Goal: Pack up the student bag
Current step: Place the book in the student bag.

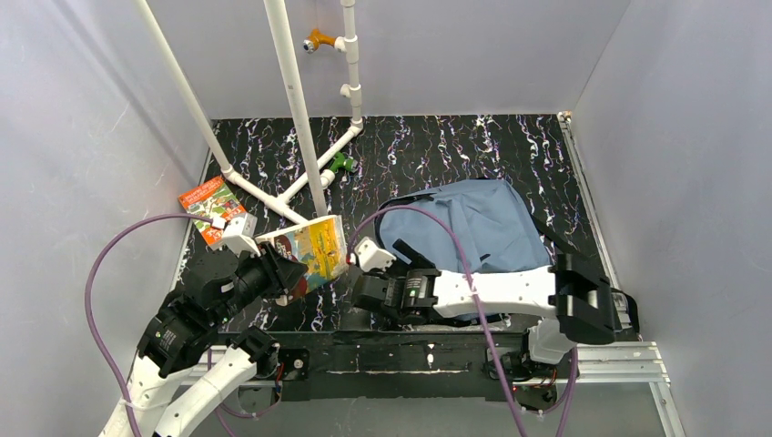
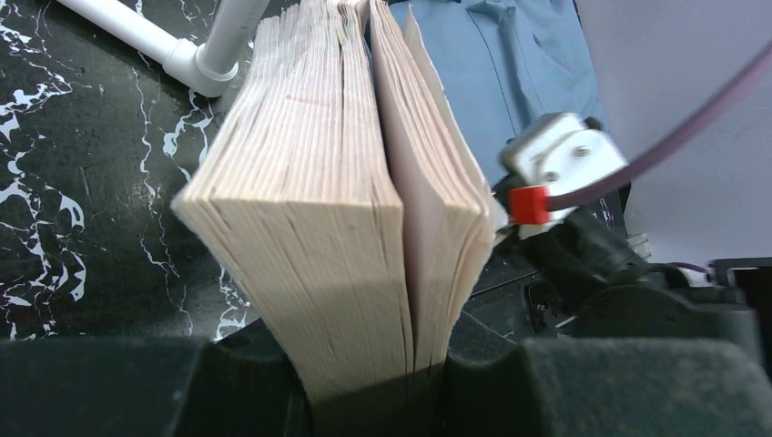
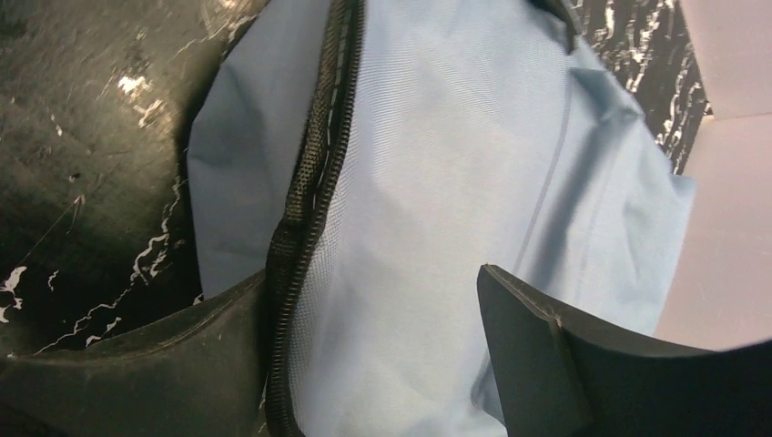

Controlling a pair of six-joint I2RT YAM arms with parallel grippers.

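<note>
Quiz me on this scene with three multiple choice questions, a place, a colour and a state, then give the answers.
1. Where does the loose book lie? A) on top of the student bag B) under it C) on the table, near its left edge
2. What colour is the bag's fabric? A) dusty blue B) red C) green
3. What state is the left gripper in? A) open, empty B) shut on a book C) shut on the bag
Answers: C, it lies by the left edge, apart from the bag; A, blue cloth, black zipper trim; B, the held book is clamped between its fingers.
</note>
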